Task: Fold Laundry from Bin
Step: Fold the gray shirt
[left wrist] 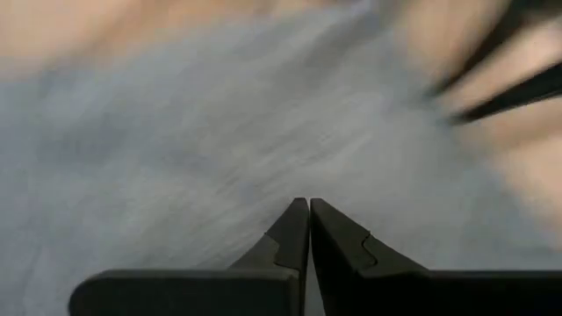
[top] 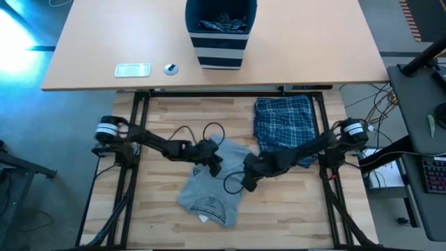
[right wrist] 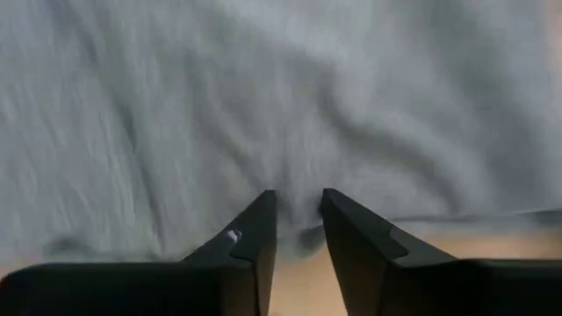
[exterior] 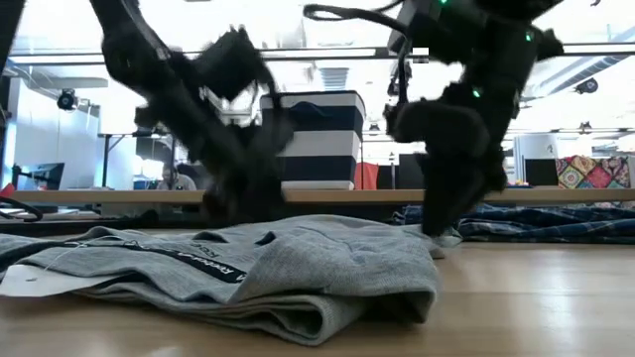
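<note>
Grey tee (exterior: 268, 273) sits nearest the low cam, on the front of the table (top: 293, 216), doubled over at its near edge. We judge it part-folded only, outline ragged from above.

L gripper (left wrist: 308, 215) is over the tee's upper left edge, fingers pressed together; we can't confirm any cloth between them. R gripper (right wrist: 299, 211) is at the tee's right edge, fingers slightly apart w/ a pucker of grey fabric between the tips; we judge it not yet a pinch on the hem.

Done so far, in our view: one plaid piece (top: 283, 129) lies folded flat at the right rear of the table, just beside the tee.

Left: finish the tee, then the rest.

Bin (top: 221, 43) stands upright on the desk (top: 313, 56) beyond, well apart from both arms. It holds crumpled plaid cloth (top: 223, 25); item count not determinable.
</note>
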Tool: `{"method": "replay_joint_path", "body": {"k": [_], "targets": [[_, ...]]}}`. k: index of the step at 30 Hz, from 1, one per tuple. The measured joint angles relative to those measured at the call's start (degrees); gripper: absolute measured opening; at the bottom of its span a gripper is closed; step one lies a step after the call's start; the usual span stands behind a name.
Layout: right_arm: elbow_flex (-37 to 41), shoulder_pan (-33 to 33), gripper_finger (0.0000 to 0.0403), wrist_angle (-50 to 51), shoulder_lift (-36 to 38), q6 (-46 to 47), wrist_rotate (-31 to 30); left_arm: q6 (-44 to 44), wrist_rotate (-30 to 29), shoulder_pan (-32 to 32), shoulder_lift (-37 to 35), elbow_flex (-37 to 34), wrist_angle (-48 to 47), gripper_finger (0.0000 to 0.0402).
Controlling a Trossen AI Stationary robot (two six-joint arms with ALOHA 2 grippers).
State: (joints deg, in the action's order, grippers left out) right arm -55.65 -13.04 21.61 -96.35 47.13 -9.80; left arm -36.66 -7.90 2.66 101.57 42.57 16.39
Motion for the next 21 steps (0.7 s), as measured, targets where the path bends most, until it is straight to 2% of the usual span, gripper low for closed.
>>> {"method": "replay_joint_path", "body": {"k": [2, 4, 9, 10, 12, 14, 16, 21], "targets": [[0.3, 0.3, 0.0074, 2.2, -1.3, -0.3, 3.3, -2.4, 1.0, 0.0, 3.3, 0.6, 0.7, 0.0000], [0.0, 0.4, 0.0060, 9.4, -1.5, -0.5, 4.9, -5.1, 2.8, 0.5, 5.0, 0.6, 1.9, 0.0000], [-2.2, -0.5, 0.0034, 30.9, 1.1, -2.0, 3.8, -7.1, 5.3, 1.9, 3.9, -0.8, 0.0, 0.0000], [-2.9, -0.7, 0.0030, 31.8, 2.5, -2.2, 3.2, -7.3, 6.2, 1.9, 2.9, -1.0, -0.4, 0.0000], [-4.6, -0.7, 0.0028, 30.3, 5.7, -0.6, 2.7, -7.4, 7.2, 1.9, 0.7, -1.4, -1.2, 0.0000], [-4.3, -0.7, 0.0030, 30.3, 8.3, 4.9, 2.5, -7.4, 7.4, 1.9, -2.7, -2.1, -3.6, 0.0000], [-3.0, -0.4, 0.0039, 24.6, 9.8, 11.2, 3.7, -7.4, 7.4, 2.0, -6.6, -2.1, -2.8, 0.0000], [1.2, 3.2, 0.0105, 8.2, 12.5, 20.5, 4.4, -6.4, 4.5, 2.1, -15.6, -2.9, -5.3, 0.0000]]}}
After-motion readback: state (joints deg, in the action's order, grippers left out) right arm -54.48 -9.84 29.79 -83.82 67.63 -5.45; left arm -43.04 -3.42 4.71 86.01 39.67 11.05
